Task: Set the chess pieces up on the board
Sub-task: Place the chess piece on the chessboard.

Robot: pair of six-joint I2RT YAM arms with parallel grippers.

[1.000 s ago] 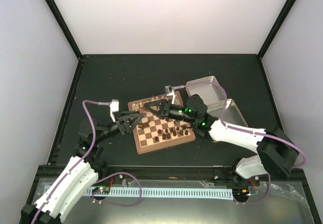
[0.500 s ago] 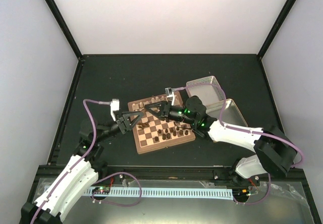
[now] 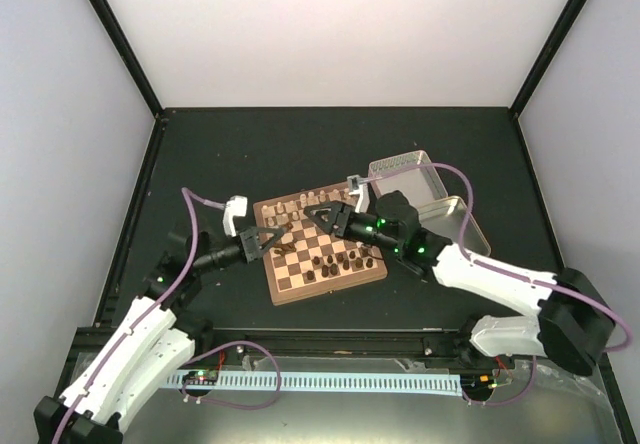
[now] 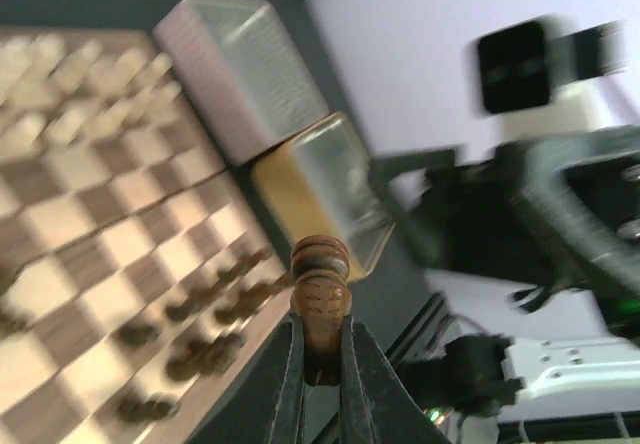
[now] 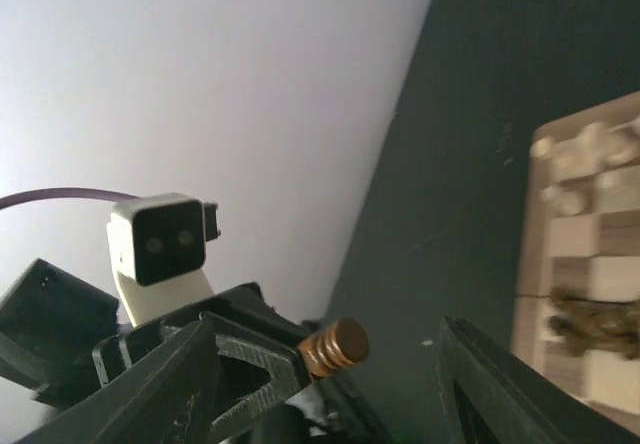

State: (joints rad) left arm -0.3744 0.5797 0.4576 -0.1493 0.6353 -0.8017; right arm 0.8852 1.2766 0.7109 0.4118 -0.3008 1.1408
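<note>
Wood, chequered light and dark brown with a brown rim: the board (image 3: 322, 251) sits askew on the black table (image 3: 230, 154)

Top view
- chess pieces (image 3: 338, 261) tiny, each well under a square
- dark ones bunched in rows along the board's near side; pale cream ones (image 3: 283, 205) lined along its far left edge
- two metal tin halves (image 3: 405, 176) side by side, just off the board's right corner
- over the board's left part hangs the left gripper (image 3: 288, 232); over its far part the right gripper (image 3: 312, 214); their tips are close together and face each other

Left wrist view
- jaws pinched narrow on a dark brown piece (image 4: 320, 299): turned wood, red-brown, ringed knob on top, upright between the fingers (image 4: 288, 384)
- the piece is held in the air, not standing on any square
- board blurred below and to the left, dark men on the rows nearest the tins
- tins lie just past that edge of the board

Right wrist view
- own jaws stand wide apart, gripping nothing
- facing them, the other gripper with the ringed brown piece seen end-on
- board at the right edge of view: cream men clustered at its corner, dark men lying together a few squares in
</note>
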